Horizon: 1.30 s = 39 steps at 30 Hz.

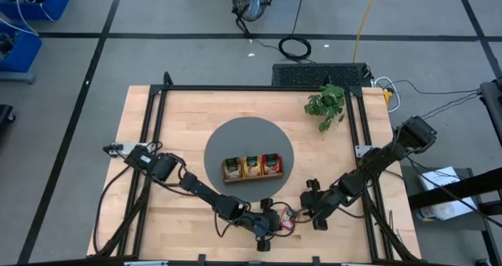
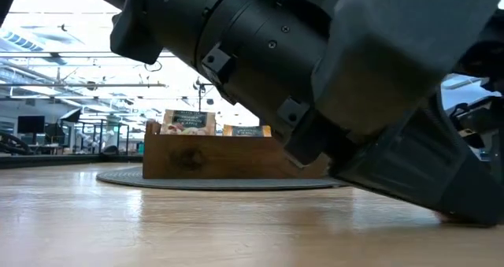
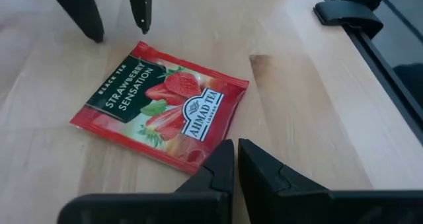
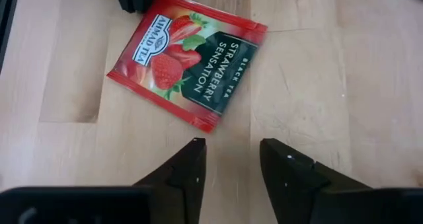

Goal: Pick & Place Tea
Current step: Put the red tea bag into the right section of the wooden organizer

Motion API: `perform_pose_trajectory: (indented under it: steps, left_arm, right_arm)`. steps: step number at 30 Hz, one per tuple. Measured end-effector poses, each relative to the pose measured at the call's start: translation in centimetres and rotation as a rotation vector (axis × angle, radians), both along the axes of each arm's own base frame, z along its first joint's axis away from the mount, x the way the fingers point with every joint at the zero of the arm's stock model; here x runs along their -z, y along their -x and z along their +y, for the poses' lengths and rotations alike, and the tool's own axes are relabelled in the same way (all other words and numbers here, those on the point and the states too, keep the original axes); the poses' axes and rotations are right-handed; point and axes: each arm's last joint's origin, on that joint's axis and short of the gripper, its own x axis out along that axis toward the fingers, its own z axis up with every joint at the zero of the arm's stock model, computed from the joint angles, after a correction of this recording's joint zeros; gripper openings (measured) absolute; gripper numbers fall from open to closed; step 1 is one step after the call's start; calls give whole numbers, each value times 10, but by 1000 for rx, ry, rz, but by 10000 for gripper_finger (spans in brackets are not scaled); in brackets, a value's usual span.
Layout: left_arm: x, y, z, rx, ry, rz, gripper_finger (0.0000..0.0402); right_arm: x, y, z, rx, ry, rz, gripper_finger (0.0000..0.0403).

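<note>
A red strawberry tea packet (image 3: 158, 108) (image 4: 188, 65) (image 1: 289, 216) lies flat on the wooden table near its front edge, between my two grippers. My left gripper (image 3: 236, 151) (image 1: 271, 223) is shut, with its fingertips at the packet's edge nearest to it. My right gripper (image 4: 231, 148) (image 1: 307, 211) stands open a little short of the packet's opposite edge, with nothing between its fingers. More tea packets stand upright in the wooden tray (image 1: 252, 168) (image 2: 228, 157). My left gripper's shut fingertips stand at the packet's edge by the brand label (image 3: 195, 154), slanting down from the table's left. I cannot tell whether they touch it. The packet lies flat on the table.
The tray stands on a round grey mat (image 1: 235, 140) at the table's middle. A small green plant (image 1: 325, 105) sits at the far right. Black frame rails (image 1: 153, 125) run along the table's left, far and right sides. Bare wood (image 1: 180, 227) lies at the front left.
</note>
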Motion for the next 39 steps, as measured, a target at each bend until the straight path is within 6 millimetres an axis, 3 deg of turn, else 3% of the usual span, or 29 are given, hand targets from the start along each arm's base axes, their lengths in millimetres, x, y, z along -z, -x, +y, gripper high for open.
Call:
perform_pose_trajectory:
  steps: [3,8,12,19,22,29,39]
  left_arm:
    - [-2,1,-3,37,-35,-12,30]
    - [-23,8,-14,111,-67,-71,30]
    - [-37,6,-14,51,-119,-146,30]
    - [-19,-6,15,-1,-63,-45,30]
    - [-7,-7,16,6,-53,-23,30]
    - [-5,-7,14,8,-50,-21,30]
    - [-4,-6,14,-5,-59,-13,30]
  right_arm:
    - [0,0,0,-1,1,2,139]
    - [0,4,5,-16,-1,5,141]
    - [0,6,7,-9,-11,10,141]
    - [-1,4,9,15,-50,-10,141]
    - [-4,2,11,27,-83,-32,141]
    - [4,7,6,79,-149,-47,141]
    - [21,30,-16,233,-467,-248,141]
